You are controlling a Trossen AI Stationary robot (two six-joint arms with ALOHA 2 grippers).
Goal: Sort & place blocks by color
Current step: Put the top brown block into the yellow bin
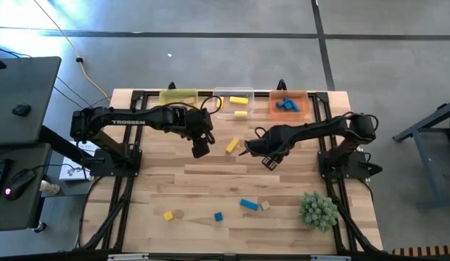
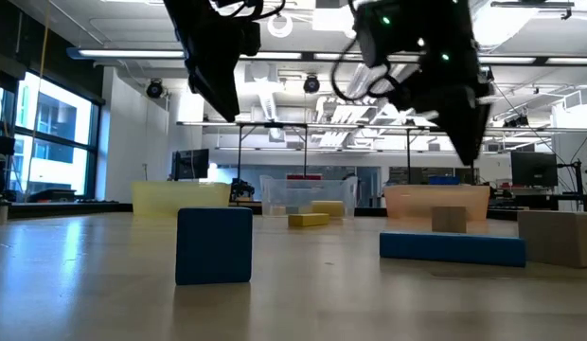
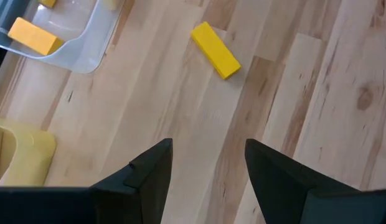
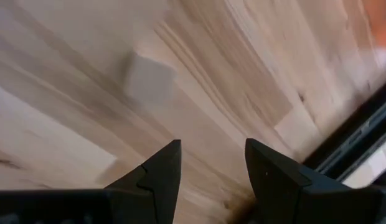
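Note:
A yellow bar (image 1: 232, 145) lies flat on the table between my two grippers, and it also shows in the left wrist view (image 3: 216, 50). My left gripper (image 1: 200, 150) (image 3: 208, 168) hovers open just left of it. My right gripper (image 1: 268, 162) (image 4: 211, 168) hovers open just right of it, above bare wood where a pale tan square (image 4: 149, 78) shows blurred. Near the front edge lie a yellow cube (image 1: 168, 215), a blue cube (image 1: 218, 216) (image 2: 214, 244), a blue bar (image 1: 248, 204) (image 2: 452, 247) and a tan cube (image 1: 265, 206).
Along the far edge stand a yellow tub (image 1: 179, 96), a clear tub (image 1: 223, 95) holding yellow blocks and an orange tub (image 1: 303, 95) holding blue blocks. A green spiky ball (image 1: 318, 209) sits at the near right. Bare wood lies in the table's middle.

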